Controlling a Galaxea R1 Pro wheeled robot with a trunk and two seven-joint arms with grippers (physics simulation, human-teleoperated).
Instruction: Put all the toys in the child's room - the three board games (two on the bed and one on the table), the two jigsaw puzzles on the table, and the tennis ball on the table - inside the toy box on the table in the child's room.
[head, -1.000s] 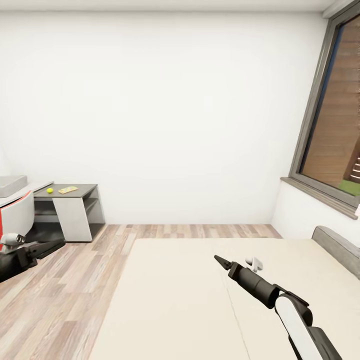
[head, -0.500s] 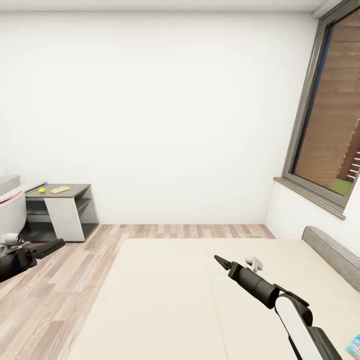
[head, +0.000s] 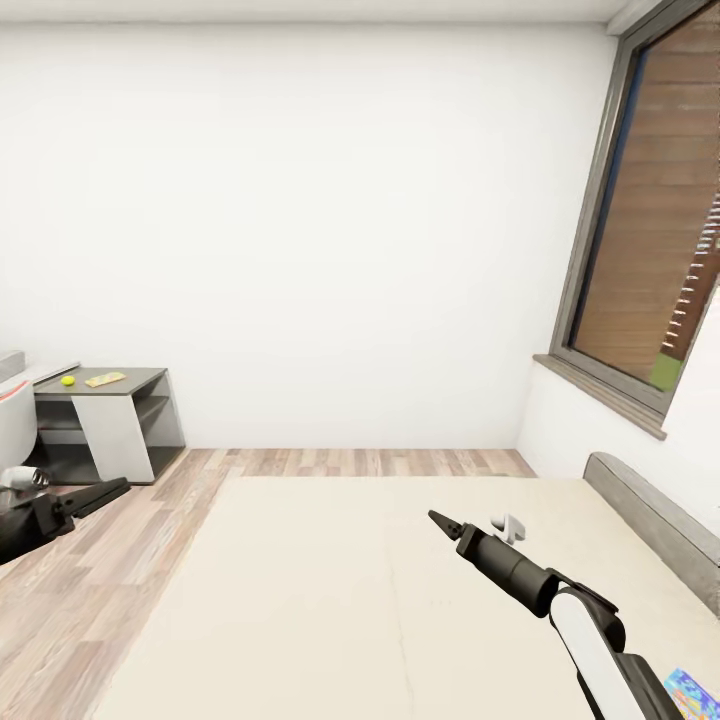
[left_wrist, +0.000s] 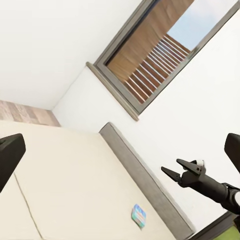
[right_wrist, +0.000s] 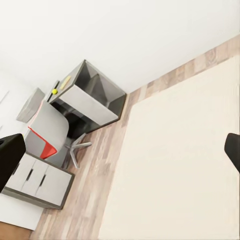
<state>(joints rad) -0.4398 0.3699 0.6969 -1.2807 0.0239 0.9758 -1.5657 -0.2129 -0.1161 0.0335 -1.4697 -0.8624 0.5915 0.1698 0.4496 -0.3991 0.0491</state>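
Observation:
The beige bed lies in front of me. A blue printed board game lies at its near right corner, close to the grey headboard; the left wrist view has the same board game. Far left, the tennis ball and a jigsaw puzzle rest on the table's dark side unit. The right wrist view shows the ball, the puzzle and the grey toy box. My left gripper and right gripper hang open and empty, far from all of them.
A red and white chair stands at the table, beside its white drawers. Wood-plank floor runs between bed and table. A large window with a sill fills the right wall.
The camera has moved right, so the table slid toward the left edge and the blue board game came into view at the bottom right. Both arms keep the same pose.

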